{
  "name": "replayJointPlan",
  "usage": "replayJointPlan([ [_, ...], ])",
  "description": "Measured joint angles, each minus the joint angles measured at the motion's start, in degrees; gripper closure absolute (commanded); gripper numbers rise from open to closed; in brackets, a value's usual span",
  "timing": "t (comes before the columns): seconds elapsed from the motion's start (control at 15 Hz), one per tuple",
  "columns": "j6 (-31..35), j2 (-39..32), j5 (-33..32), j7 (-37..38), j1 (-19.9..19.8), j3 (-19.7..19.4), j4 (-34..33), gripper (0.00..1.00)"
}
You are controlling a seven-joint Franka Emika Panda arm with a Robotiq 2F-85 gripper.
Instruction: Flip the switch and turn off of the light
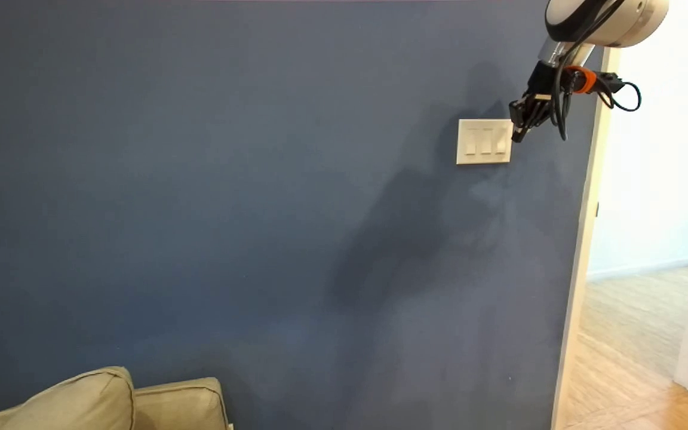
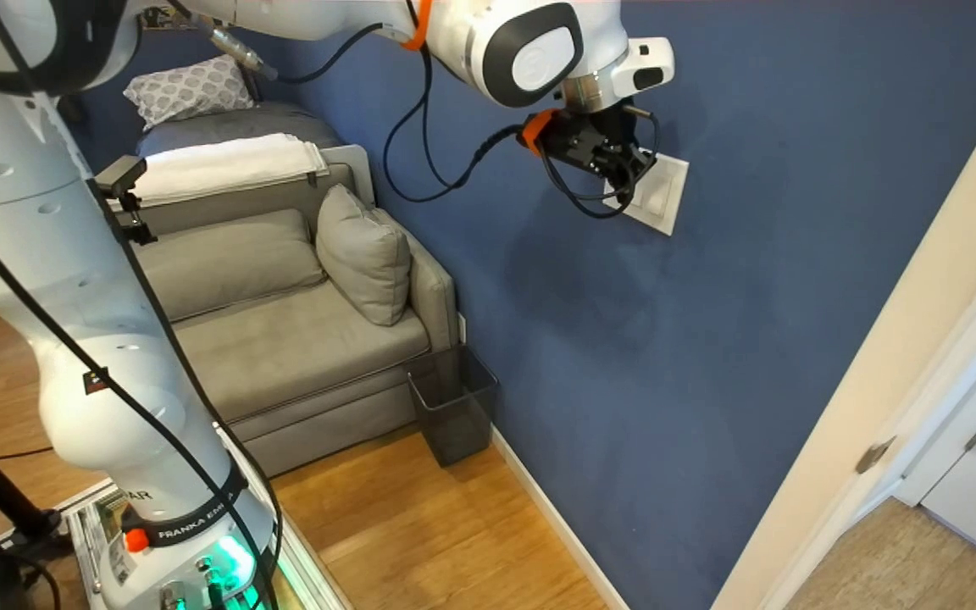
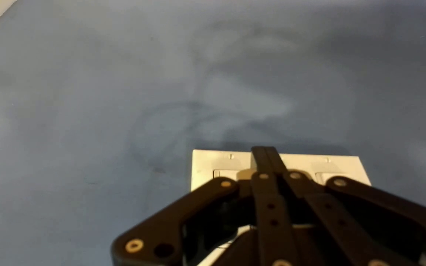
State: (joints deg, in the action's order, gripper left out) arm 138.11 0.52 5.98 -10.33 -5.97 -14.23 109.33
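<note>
In the wrist view, the Robotiq gripper (image 3: 266,152) fills the lower part, its slim fingers (image 3: 260,162) closed against each other with nothing between them. Their tips stand in front of the switch plate (image 3: 231,162), between two outer rockers (image 3: 227,173) of which only parts show; the gripper hides most of the rest, and its near parts are blurred. Whether the tips touch anything cannot be told.

In an exterior view, the plate is fixed flat on the blue-grey wall (image 1: 230,209), near the door frame (image 1: 584,239), and all three rockers show side by side. The gripper appears at the plate's right edge; the arm (image 1: 627,24) is cut off at the top. The plate should be rigid and fast to the wall, so nothing calls for grasping. The rockers look like smooth, hard plastic, probably light to press with a small snap. The likely place to work is the raised end of one rocker, pushed square with the closed tips; a slanting push may skid, a hard one could crack the plastic. Which end is raised is too faint to settle.

In an exterior view, the gripper and a loop of black cable (image 2: 598,215) cover the plate's left part, leaving mainly its right side bare; the tips are lost among dark parts. Which rocker serves the room light is unknown; no view shows it.
</note>
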Motion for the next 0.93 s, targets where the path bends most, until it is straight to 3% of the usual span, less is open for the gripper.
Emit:
replayJointPlan([
  [0.93,3.25,-8.8,5.01,-0.31,-3.85,2.54,-6.69,1.0],
])
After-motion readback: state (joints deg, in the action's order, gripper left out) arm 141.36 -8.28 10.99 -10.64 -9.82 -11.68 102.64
